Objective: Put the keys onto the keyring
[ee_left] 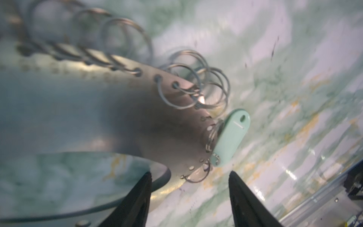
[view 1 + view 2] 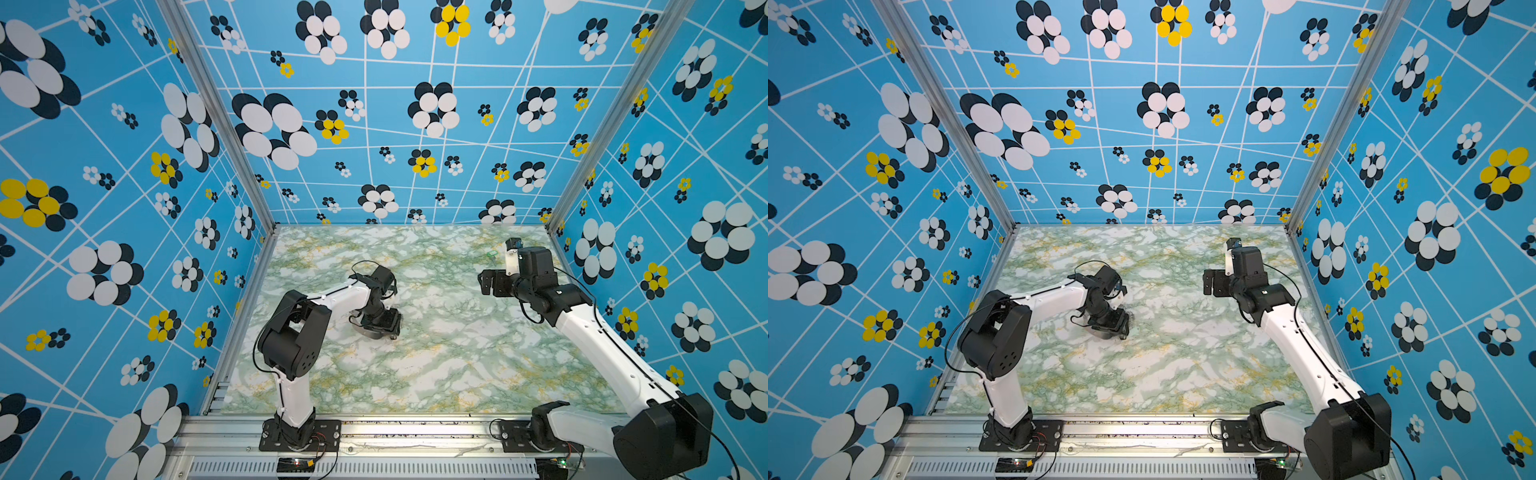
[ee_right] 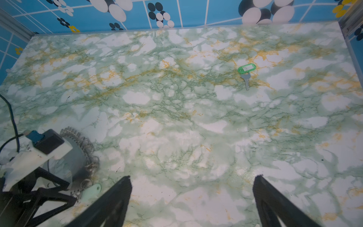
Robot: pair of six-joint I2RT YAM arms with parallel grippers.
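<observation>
There is one keyring (image 1: 137,118), lying just toward 9 o'clock from the middle of the one marbled table (image 3: 196,118). It is fringed with wire loops (image 1: 182,86) too many and too blurred to count, and has one pale mint tag (image 1: 230,137) at its rim. One silver key (image 3: 247,83) with one bright green tag (image 3: 247,69) lies toward 1 o'clock, making two tags and one metal key. There are two grippers: the left gripper (image 1: 190,173) and the right gripper (image 3: 193,176).

Three sides are closed in by blue walls (image 2: 374,104) printed with white lines and black, white and yellow flowers, joined at the corners by aluminium posts (image 2: 229,137). The floor is formed by a green-and-white marbled tabletop (image 2: 457,365) veined with yellow.
</observation>
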